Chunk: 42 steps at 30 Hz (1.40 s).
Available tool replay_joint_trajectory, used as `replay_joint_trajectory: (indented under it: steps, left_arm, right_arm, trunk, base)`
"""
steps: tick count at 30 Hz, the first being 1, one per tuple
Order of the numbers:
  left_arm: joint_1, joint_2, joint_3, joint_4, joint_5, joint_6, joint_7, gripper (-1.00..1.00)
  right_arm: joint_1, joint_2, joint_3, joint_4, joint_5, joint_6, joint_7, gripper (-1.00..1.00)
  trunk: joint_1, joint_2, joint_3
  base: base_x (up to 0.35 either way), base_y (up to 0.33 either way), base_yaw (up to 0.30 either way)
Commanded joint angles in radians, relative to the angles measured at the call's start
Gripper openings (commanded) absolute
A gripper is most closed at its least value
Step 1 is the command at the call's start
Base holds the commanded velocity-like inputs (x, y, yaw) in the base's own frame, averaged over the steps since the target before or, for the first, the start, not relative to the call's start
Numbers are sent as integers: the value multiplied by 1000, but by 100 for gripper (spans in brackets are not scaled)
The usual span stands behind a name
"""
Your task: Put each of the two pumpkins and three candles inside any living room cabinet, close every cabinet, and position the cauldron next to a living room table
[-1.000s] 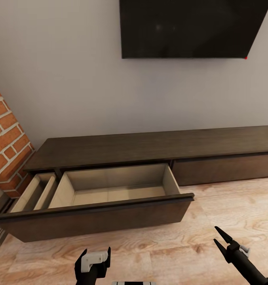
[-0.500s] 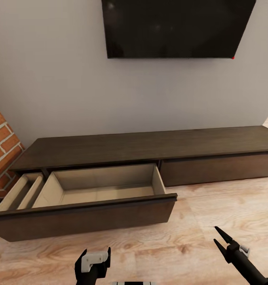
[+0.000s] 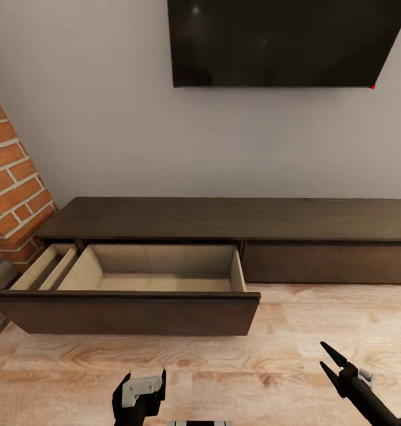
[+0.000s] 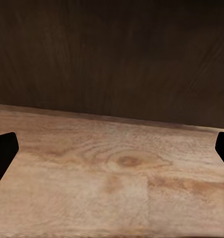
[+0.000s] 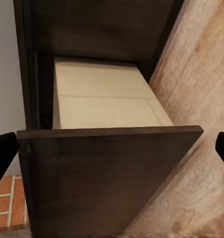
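the long, low dark brown wooden cabinet (image 3: 236,219) is seen ahead of both tools, its wide pale-lined drawer (image 3: 153,278) pulled out; judged stiff and heavy, best pushed mid-front. the left tool (image 3: 140,384) and right tool (image 3: 327,357) are spread apart, nothing held.

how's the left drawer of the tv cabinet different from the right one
The left drawer is pulled out over the floor, while the right drawer sits shut, flush under the cabinet top. The left drawer shows its pale interior, with nothing visible inside; the right drawer shows only its front. Both have the same dark brown, handleless fronts.
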Motion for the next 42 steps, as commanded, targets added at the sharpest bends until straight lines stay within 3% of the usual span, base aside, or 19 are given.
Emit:
replay_joint_trajectory:
  steps: [1,3,6,13,17,19,22,28,30,35,38,40,42]
  left_arm:
    - [0,0,-2,-1,10,-2,4,100]
    - [0,0,-2,-1,10,-1,4,100]
    - [0,0,-2,-2,10,1,4,100]
    - [0,-1,-1,-1,9,2,5,100]
    - [0,-1,-1,-1,9,2,5,100]
    - [0,-1,-1,-1,9,3,5,100]
    - [0,-1,-1,0,9,3,6,100]
    - [0,-1,-1,-1,11,3,6,100]
    - [1,0,-2,-2,14,2,6,100]
    - [1,-4,-3,-2,14,3,14,100]
    - [1,-4,-5,-3,16,6,44,100]
    - [0,-3,-5,-3,16,22,63,100]
    - [-1,-4,-1,-1,17,87,81,100]
  right_arm:
    - [9,0,4,0,2,7,1,100]
    - [23,1,5,0,33,-1,-5,100]
    - [34,6,5,-1,94,-14,-69,100]
    - [38,11,12,-1,133,-19,-225,100]
    - [39,11,60,-2,137,-19,-279,100]
    - [39,11,125,-3,137,-19,-298,100]
    - [39,10,210,-8,136,-39,-296,100]
    - [40,11,266,-19,140,-183,-200,100]
    - [40,12,288,-18,164,-201,-182,100]
    - [40,10,301,-12,184,-213,-171,100]
    - [40,10,303,-11,187,-214,-170,100]
    - [40,9,304,-12,189,-215,-169,100]
    - [40,9,309,-13,206,-214,-170,100]
  trunk:
    - [0,0,-1]
    - [0,0,-1]
    - [0,0,-1]
    - [0,0,-1]
    - [0,0,-2]
    - [0,0,-3]
    - [0,0,-5]
    - [0,0,-6]
    - [0,0,-6]
    - [0,0,-6]
    - [-2,0,5]
    - [-3,1,13]
    - [-3,1,21]
  base:
    - [-89,-286,290]
    - [-93,-286,291]
    - [-100,-286,292]
    - [-121,-286,293]
    - [-149,-286,286]
    - [-153,-286,276]
    - [-155,-286,225]
    - [-149,-280,57]
    - [-65,-124,8]
    - [-97,-37,2]
    - [-34,-8,1]
    - [-15,-4,0]
    - [-3,-1,0]
